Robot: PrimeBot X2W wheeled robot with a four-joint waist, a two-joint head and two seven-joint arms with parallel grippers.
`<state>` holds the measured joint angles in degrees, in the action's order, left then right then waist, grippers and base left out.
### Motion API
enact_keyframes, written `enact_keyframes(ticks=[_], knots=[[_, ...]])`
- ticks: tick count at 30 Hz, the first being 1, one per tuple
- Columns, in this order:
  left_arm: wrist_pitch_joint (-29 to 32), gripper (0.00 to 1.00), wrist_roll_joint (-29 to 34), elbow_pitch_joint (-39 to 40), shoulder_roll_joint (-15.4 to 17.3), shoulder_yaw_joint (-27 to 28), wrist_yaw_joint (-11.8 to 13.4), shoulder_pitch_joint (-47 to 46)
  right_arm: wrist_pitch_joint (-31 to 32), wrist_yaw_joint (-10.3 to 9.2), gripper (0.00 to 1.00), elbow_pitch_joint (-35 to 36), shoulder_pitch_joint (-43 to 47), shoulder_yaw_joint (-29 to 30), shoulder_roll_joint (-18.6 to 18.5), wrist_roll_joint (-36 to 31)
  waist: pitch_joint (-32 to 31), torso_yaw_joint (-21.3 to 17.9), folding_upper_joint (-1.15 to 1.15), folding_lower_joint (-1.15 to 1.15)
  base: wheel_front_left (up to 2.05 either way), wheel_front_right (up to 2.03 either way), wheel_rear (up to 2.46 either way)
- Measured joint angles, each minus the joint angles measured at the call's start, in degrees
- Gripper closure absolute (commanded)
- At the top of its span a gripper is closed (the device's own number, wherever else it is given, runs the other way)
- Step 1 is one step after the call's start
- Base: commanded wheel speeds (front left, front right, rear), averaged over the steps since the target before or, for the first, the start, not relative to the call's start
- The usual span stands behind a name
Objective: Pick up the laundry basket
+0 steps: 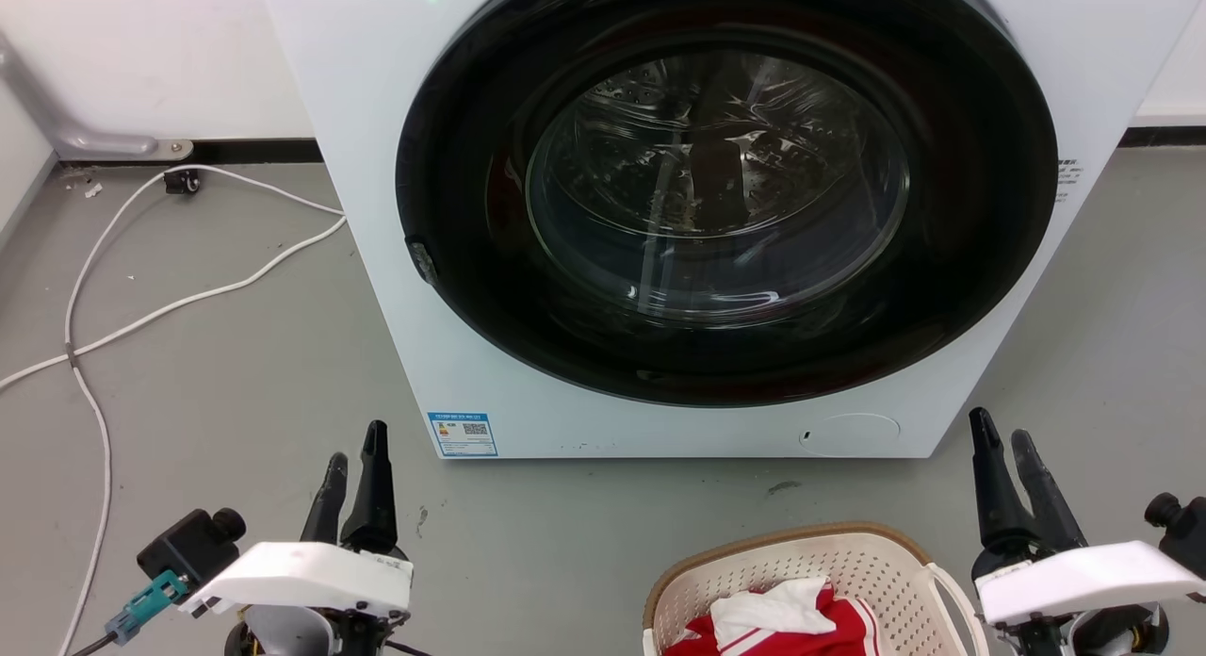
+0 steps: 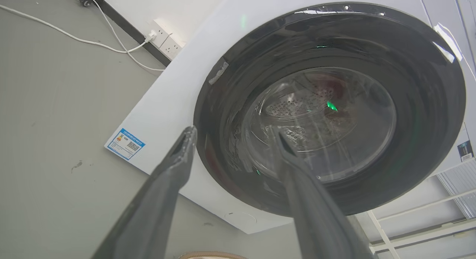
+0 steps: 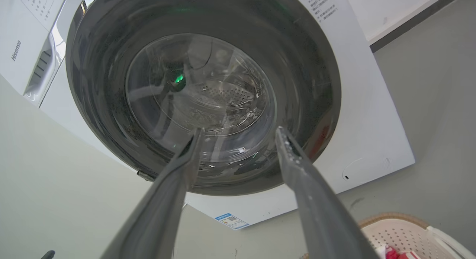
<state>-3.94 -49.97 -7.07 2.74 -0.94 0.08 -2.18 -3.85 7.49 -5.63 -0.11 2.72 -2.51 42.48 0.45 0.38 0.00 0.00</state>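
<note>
Cream plastic with tiny holes makes the laundry basket (image 1: 848, 566). In the head view it sits on the grey floor (image 1: 236, 401) at the near right, just in front of the big white washer (image 1: 377, 213). Red and white clothes (image 1: 782, 618) lie inside it. The left gripper (image 1: 357, 444) is well off to its left. The right gripper (image 1: 1001, 428) is well above the white handle (image 1: 956, 595) and to its right.

In the left wrist view, the left gripper (image 2: 235, 133) has its 2 fingers apart and holds nothing. It points at the washer (image 2: 178, 88), with the basket rim (image 2: 212, 254) low down.

In the right wrist view, the right gripper (image 3: 238, 129) is spread and empty too. The laundry basket (image 3: 401, 233) is at its lower right.
</note>
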Motion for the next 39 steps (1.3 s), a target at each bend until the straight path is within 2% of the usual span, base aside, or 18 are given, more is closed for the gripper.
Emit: enact_keyframes(ticks=[22, 39], knots=[[-3.81, 0.0, 18.18, 1.97, 0.02, -3.41, 2.5, 0.82, -3.77, 0.01, 0.0, 2.34, 1.38, -1.15, -0.05, -16.73, 0.25, 0.15, 0.0, 0.0, 0.0, 0.0, 0.0], [-6.21, 0.0, 28.05, 2.09, 0.04, -5.44, 3.98, 1.54, -6.25, 0.01, 0.0, 2.96, 2.27, -1.11, -0.11, -25.14, 0.14, 0.06, 0.0, 0.0, 0.0, 0.0, 0.0]])
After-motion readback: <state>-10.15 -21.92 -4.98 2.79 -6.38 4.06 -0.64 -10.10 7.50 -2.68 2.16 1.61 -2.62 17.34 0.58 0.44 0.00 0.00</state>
